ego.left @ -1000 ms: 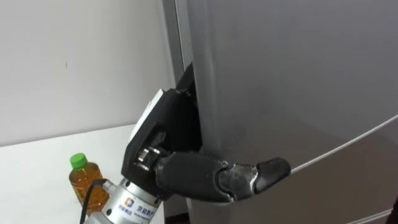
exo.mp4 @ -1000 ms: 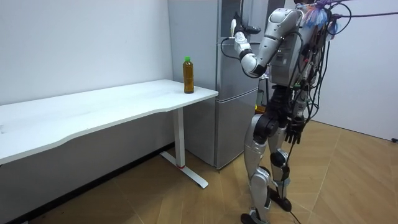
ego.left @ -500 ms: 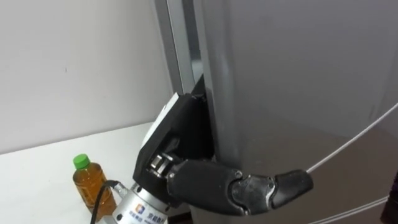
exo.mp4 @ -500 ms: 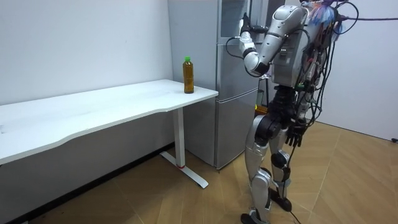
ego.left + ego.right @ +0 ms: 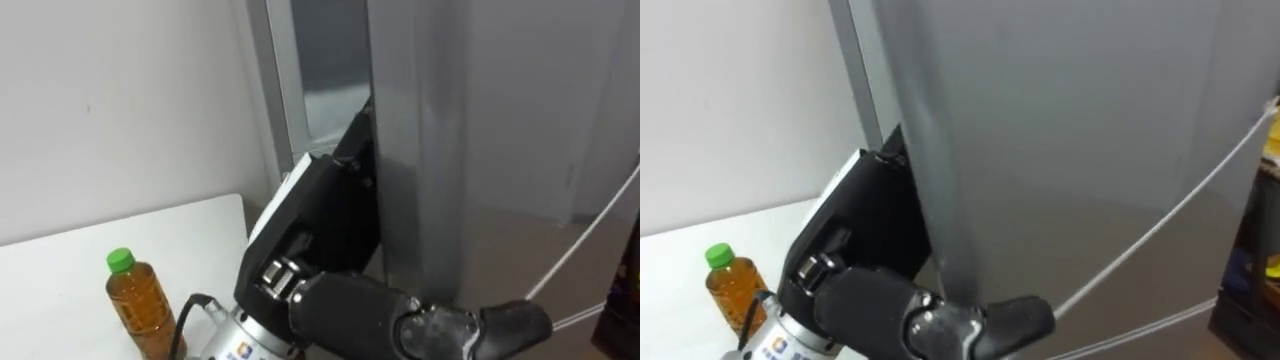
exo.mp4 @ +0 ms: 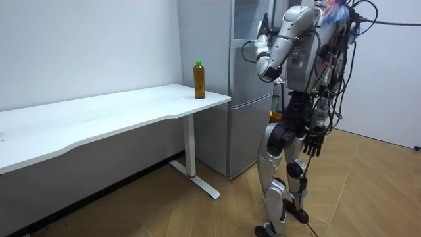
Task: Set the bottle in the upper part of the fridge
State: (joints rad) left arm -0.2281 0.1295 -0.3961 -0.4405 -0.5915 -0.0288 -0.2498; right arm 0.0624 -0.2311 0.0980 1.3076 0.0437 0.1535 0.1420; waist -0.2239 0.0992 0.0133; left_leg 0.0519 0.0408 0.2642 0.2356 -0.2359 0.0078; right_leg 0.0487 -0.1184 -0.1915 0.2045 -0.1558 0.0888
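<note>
Barely begun: holding the tall grey metal fridge's upper door ajar with the left hand, grasp impossible to tell, leaving the amber green-capped plastic bottle on the white table.

The bottle stands on the table, at the end next to the fridge. The robot stands before the fridge, with its left hand at the edge of the upper door.
</note>
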